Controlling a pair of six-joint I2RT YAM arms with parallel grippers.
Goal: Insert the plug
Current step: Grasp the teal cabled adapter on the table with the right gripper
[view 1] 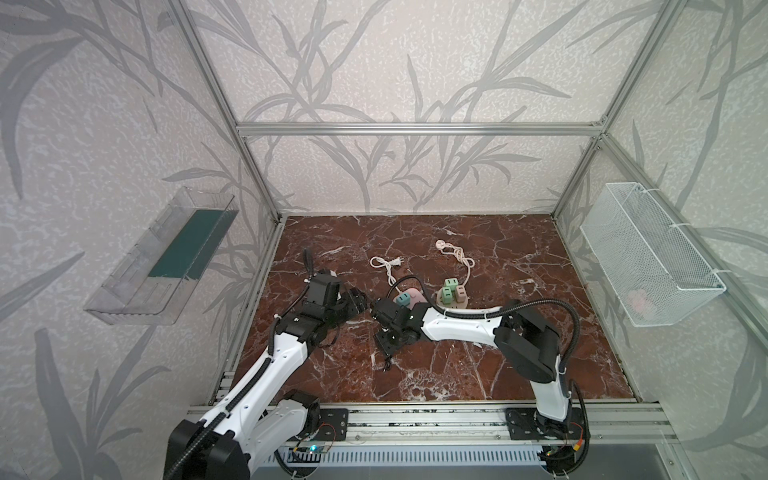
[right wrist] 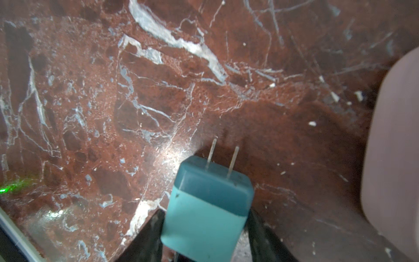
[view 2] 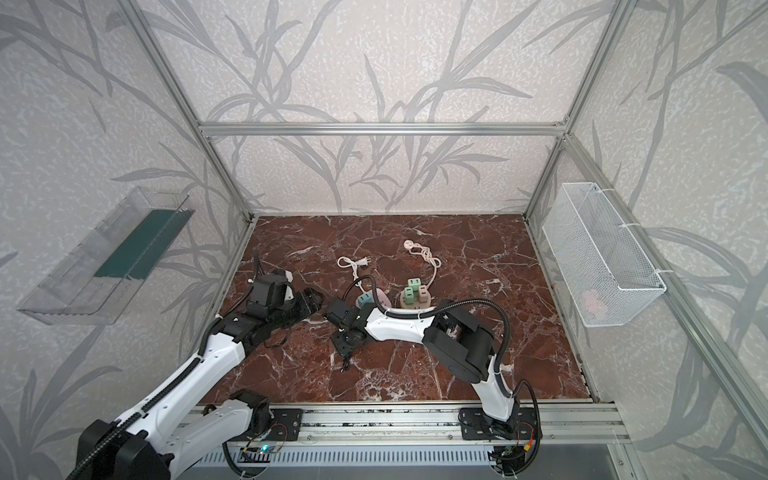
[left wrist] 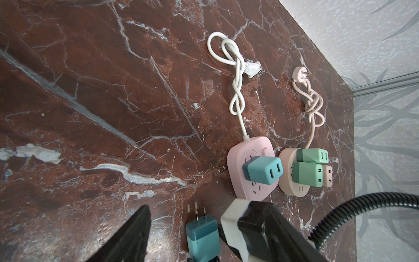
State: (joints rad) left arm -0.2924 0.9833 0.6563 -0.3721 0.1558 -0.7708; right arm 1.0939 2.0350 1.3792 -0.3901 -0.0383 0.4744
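A teal plug (right wrist: 208, 204) with two metal prongs sits between the fingers (right wrist: 145, 240) of my right gripper (right wrist: 204, 240), which is closing on it just above the marble floor. The left wrist view shows the same plug (left wrist: 201, 236), prongs pointing away, short of the pink power strip (left wrist: 240, 158). That strip (view 1: 415, 296) carries another teal block (left wrist: 263, 172). My left gripper (view 1: 359, 305) stands open, one dark finger (left wrist: 127, 238) beside the plug without touching it. In both top views the right gripper (view 2: 347, 336) hides the plug.
A round beige strip (left wrist: 292, 190) holds two green blocks and a beige one. Knotted white cord (left wrist: 235, 90) and beige cord (left wrist: 314, 108) lie behind the strips. A wire basket (view 1: 648, 253) hangs on the right wall, a clear bin (view 1: 166, 257) on the left.
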